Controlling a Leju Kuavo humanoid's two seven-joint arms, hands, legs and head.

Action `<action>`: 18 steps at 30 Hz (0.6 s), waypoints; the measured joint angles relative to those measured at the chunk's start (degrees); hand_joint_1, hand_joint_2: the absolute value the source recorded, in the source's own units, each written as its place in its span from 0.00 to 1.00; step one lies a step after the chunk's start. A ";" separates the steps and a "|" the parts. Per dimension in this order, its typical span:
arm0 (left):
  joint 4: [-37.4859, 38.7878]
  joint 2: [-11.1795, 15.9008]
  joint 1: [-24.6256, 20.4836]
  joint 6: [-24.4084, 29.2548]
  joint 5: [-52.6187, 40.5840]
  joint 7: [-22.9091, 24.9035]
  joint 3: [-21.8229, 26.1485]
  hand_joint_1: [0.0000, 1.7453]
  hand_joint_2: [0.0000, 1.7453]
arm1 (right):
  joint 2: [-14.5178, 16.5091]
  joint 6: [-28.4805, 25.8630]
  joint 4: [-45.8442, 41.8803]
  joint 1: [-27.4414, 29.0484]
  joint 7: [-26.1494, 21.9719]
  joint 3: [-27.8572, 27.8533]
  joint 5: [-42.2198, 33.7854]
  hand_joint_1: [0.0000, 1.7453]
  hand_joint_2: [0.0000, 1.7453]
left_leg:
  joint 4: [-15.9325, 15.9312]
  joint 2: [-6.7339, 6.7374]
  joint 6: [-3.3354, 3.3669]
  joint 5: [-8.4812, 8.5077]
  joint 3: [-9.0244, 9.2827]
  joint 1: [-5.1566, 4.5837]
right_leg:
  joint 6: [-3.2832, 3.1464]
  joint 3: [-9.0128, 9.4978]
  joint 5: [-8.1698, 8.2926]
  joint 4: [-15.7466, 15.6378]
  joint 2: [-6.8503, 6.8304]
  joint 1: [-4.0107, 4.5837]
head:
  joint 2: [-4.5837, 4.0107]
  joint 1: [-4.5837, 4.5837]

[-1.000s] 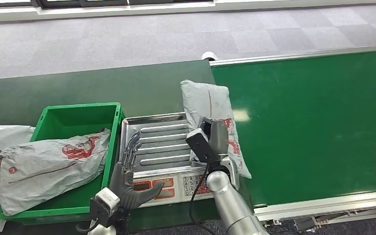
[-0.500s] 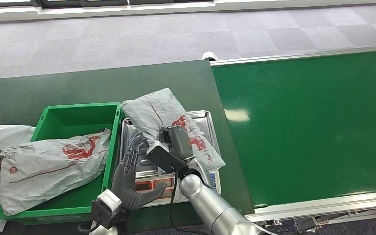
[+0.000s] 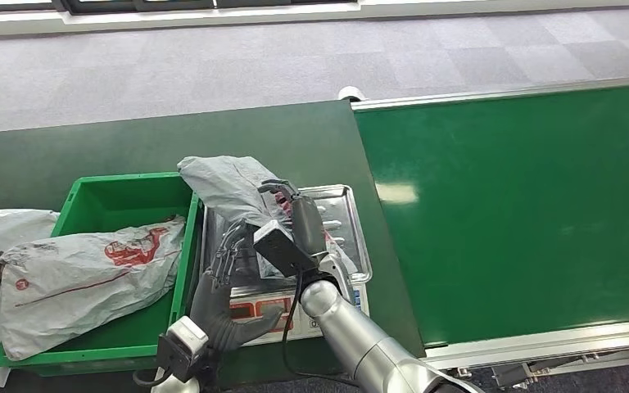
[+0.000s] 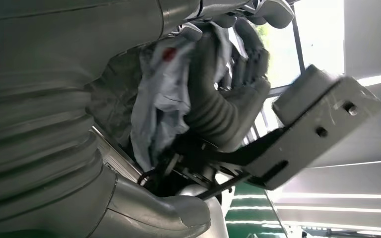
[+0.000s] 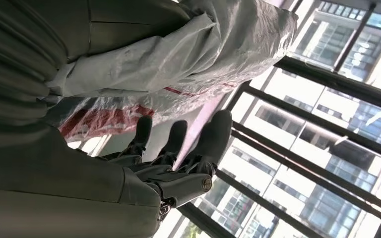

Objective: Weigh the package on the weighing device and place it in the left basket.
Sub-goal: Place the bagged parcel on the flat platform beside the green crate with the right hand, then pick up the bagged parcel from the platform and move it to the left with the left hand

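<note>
Package position: the grey package (image 3: 237, 190) is hanging in the right hand (image 3: 301, 225), lifted over the scale tray (image 3: 346, 214) at frame centre, its free end reaching toward the upper left.
Long axis: it is running diagonally, from the grip at centre up-left toward the green basket (image 3: 106, 201).
Right fingers: they are opening at the package's lower end.
Left hand: the left hand (image 3: 223, 288) is standing upright at lower centre, fingers spread, holding nothing, nearer the basket.
Basket contents: another grey bag (image 3: 82, 274) is lying inside.
Writing: red printing is showing on both bags, probably a logo; unreadable. The scale's red display (image 3: 250, 309) is too small to read.
</note>
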 joint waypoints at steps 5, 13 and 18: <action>-0.46 0.00 0.70 -0.01 -0.95 0.47 0.02 0.00 1.00 | -3.52 -0.03 -13.82 5.15 1.57 -1.47 0.30 0.00 0.00 | 0.01 -0.05 0.05 -0.04 -0.04 -0.01 | 0.01 -0.01 -0.01 -0.02 -0.05 -0.05 | -0.01 0.00; -0.62 0.00 0.93 -0.04 -1.34 0.60 0.02 0.00 1.00 | -6.30 2.31 -26.66 10.01 -0.36 -2.97 -4.30 0.00 0.00 | 0.00 -0.03 0.06 -0.06 -0.04 -0.02 | 0.01 -0.03 -0.02 -0.03 -0.04 -0.03 | -0.01 0.00; -0.62 -0.02 0.93 -0.09 -1.72 0.74 0.02 0.00 1.00 | -7.22 5.32 -31.58 12.20 -0.65 -4.12 -7.86 0.00 0.00 | 0.00 -0.02 0.06 -0.05 -0.03 -0.02 | 0.01 -0.02 -0.01 -0.02 -0.04 -0.03 | -0.01 -0.01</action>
